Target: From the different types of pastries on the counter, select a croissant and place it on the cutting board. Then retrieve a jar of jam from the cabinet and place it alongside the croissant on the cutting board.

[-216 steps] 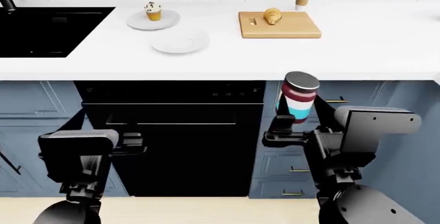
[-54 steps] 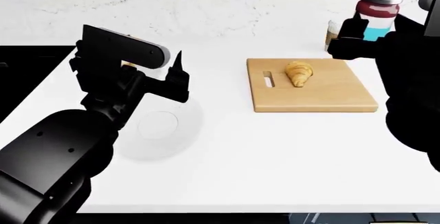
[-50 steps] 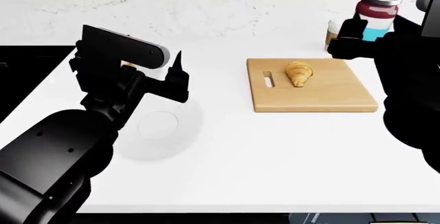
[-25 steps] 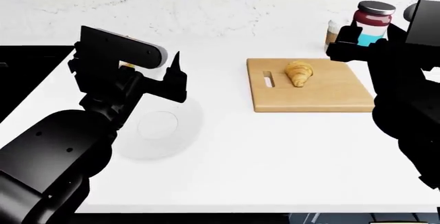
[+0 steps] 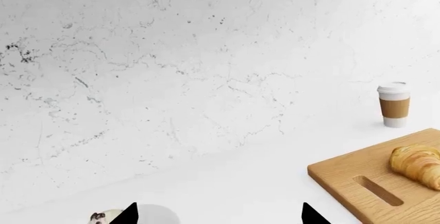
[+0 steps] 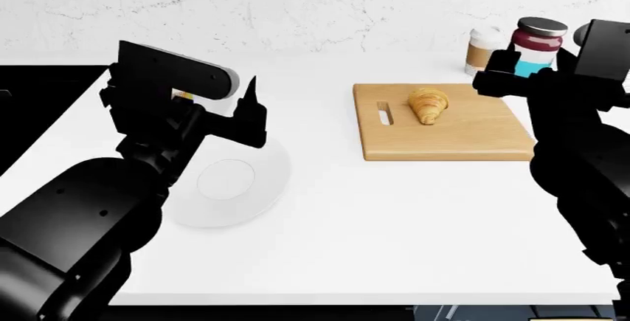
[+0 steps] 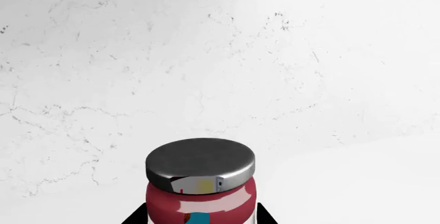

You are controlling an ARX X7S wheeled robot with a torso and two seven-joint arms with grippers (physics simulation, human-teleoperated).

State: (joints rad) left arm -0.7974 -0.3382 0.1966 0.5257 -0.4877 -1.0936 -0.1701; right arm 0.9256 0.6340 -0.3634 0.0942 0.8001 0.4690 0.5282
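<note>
Left wrist view: your left gripper (image 5: 218, 214) shows only two dark fingertips at the frame edge, set well apart with nothing between them, so it is spread and idle. Beyond them lie the board (image 5: 343, 180) with the croissant (image 5: 417, 165) on it, beside the slot, and the coffee cup (image 5: 394, 105) standing apart against the wall. A bit of the cupcake (image 5: 100, 217) peeks in by one fingertip.

Head view: the croissant (image 6: 427, 105) already sits on the board (image 6: 462, 140), leaving the half nearer your right arm bare. Your right gripper (image 6: 512, 70) carries the jar (image 6: 538, 43) upright, above the board's far right corner and just beside the cup (image 6: 482, 49). The left gripper (image 6: 251, 111) hangs over the counter (image 6: 394, 218) near an empty plate (image 6: 229, 182).

Right wrist view: the jar (image 7: 201, 183) fills the lower frame, lid up, with the right gripper's fingers clamped on its sides low down (only their dark edges show).

Judging by looks, the jar is rigid, smooth-walled and probably glass, so it will likely feel dense for its size, could slip if you loosen your squeeze early, and may crack or tip if dropped. Your side grip below the lid looks like the right place; keep it vertical and lower it until the base rests on bare wood before you let go. The croissant looks light and crushable, so leave a gap.
</note>
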